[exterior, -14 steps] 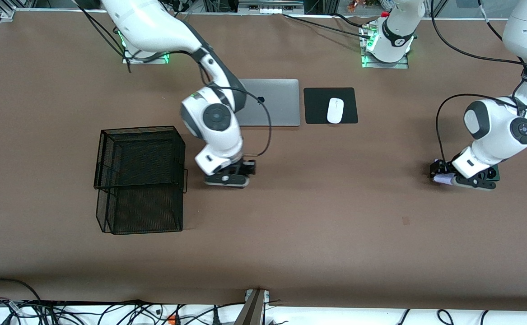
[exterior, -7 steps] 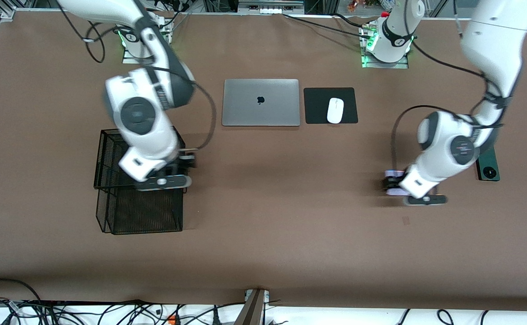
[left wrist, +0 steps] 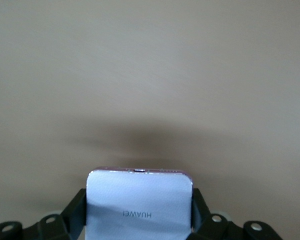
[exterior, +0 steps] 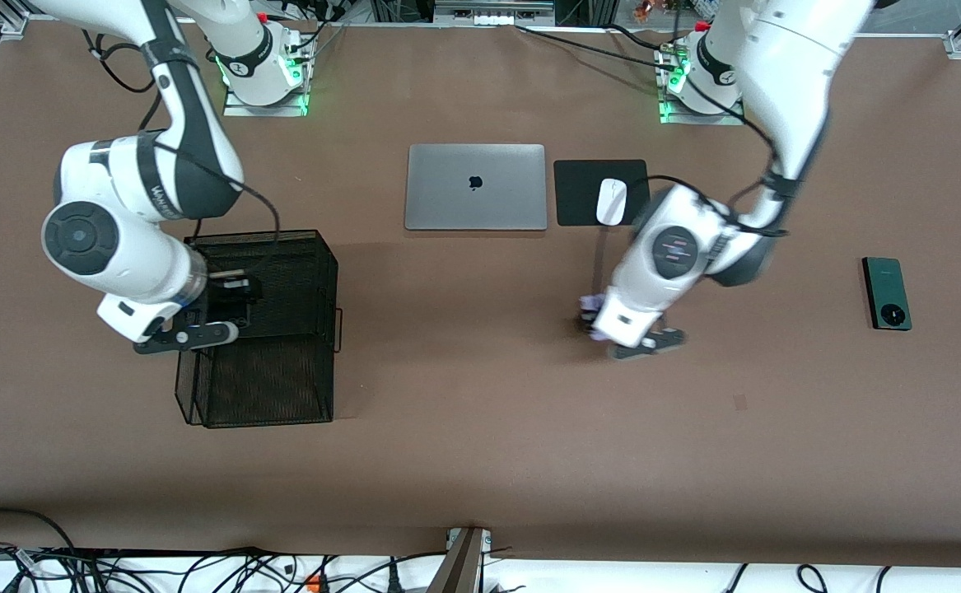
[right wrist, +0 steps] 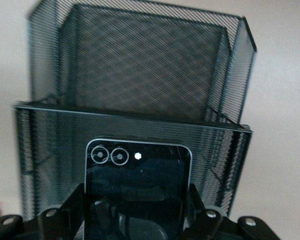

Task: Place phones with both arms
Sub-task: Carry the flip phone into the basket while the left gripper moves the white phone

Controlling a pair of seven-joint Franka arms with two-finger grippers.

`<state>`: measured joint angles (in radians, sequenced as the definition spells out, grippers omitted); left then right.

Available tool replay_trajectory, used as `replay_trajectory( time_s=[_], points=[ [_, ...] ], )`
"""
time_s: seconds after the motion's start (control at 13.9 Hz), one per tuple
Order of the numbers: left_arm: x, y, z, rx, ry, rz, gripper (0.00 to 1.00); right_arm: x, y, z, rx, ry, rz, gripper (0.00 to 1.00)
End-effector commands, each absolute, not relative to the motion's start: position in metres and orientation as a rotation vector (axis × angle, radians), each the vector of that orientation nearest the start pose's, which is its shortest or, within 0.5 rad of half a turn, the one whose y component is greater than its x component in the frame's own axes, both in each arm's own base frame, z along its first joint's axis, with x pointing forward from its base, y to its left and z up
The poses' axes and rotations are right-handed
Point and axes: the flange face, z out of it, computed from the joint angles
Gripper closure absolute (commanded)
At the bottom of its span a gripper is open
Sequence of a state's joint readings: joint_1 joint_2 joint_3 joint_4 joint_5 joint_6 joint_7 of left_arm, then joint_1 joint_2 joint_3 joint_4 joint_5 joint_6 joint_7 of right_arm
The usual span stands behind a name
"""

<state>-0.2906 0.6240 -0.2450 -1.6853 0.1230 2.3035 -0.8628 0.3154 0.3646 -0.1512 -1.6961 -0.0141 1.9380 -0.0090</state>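
The black phone [right wrist: 137, 192] is gripped by the right pincer [exterior: 221, 317] over the mesh basket [exterior: 299, 247]; the lilac-white phone [left wrist: 139, 210] is clamped in the left pincer [exterior: 604, 325] above the bare tabletop [exterior: 480, 428]; the green phone [exterior: 887, 293] lies flat toward the left arm's end

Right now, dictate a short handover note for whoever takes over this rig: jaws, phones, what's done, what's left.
Right gripper: jaws shut on the black phone, up over the black mesh basket.
Left gripper: jaws shut on the lilac-white phone, over bare table, nearer the front camera than the mouse pad.
Green phone: flat on the table at the left arm's end, untouched.
Done: two phones picked up.
Left: no phone is set down yet; the green one is still to be picked up.
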Motion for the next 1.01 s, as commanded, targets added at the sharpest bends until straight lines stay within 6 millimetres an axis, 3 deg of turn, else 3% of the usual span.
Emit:
replay_trajectory(
  time_s=[0.0,0.14,0.36,0.58,0.65,0.72,0.79,0.93],
  points=[
    [0.591,-0.411,0.245,-3.149,-0.468,-0.011,1.0,0.604,0.096,0.358,-3.174,-0.302,0.151,1.0],
    [0.579,-0.458,0.238,-3.158,-0.406,-0.065,1.0,0.598,0.095,0.342,-3.158,-0.278,0.158,1.0],
    [0.564,-0.514,0.219,-3.138,-0.371,-0.176,1.0,0.597,0.08,0.33,-3.168,-0.242,0.163,1.0],
    [0.541,-0.547,0.196,-3.089,-0.259,-0.267,1.0,0.602,0.074,0.328,-3.173,-0.227,0.129,1.0],
    [0.535,-0.549,0.191,-3.078,-0.226,-0.266,1.0,0.603,0.069,0.327,-3.166,-0.199,0.119,0.93],
    [0.533,-0.55,0.188,-3.059,-0.185,-0.29,1.0,0.605,0.07,0.325,-3.149,-0.173,0.108,0.55],
    [0.531,-0.547,0.182,-3.035,-0.157,-0.301,1.0,0.606,0.071,0.326,-3.131,-0.15,0.094,0.25],
    [0.528,-0.543,0.172,-3.019,-0.145,-0.287,1.0,0.608,0.069,0.326,-3.126,-0.134,0.086,0.14]
  ],
)
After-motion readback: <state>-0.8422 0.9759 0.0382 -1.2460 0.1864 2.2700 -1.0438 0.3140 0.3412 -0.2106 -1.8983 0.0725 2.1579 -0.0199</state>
